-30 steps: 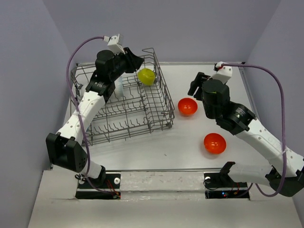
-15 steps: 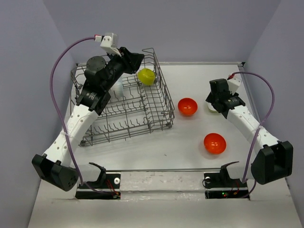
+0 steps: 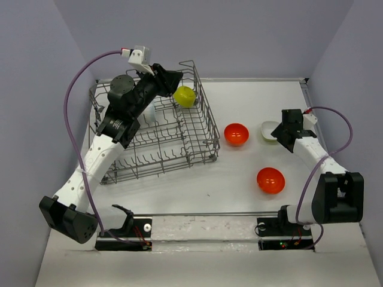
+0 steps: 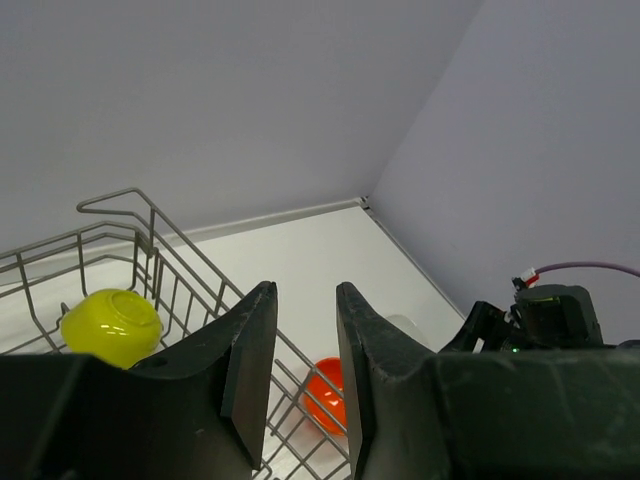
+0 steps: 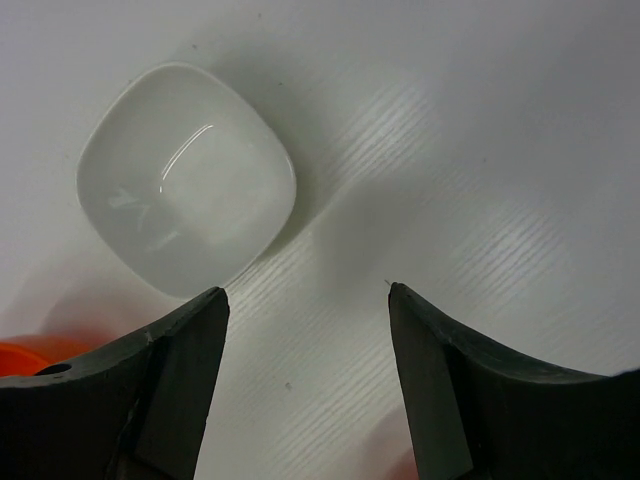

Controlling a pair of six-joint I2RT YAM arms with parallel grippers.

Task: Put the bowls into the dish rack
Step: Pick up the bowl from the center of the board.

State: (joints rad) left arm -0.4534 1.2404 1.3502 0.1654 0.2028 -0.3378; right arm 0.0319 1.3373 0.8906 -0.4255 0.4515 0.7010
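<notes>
The right gripper (image 5: 305, 300), jaws wide apart and empty, hovered over the white bowl (image 5: 185, 180) at the right of the table (image 3: 227, 179), seemingly lining up a grasp. The left gripper (image 4: 303, 300), slightly parted and empty, hung above the far right corner of the dish rack (image 3: 206, 128), where a yellow-green bowl (image 3: 184, 95) sat.

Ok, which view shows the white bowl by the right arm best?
Right wrist: the white bowl lies whole and unobstructed. Top external shows it partly hidden by the right gripper; left wrist barely shows it.
</notes>
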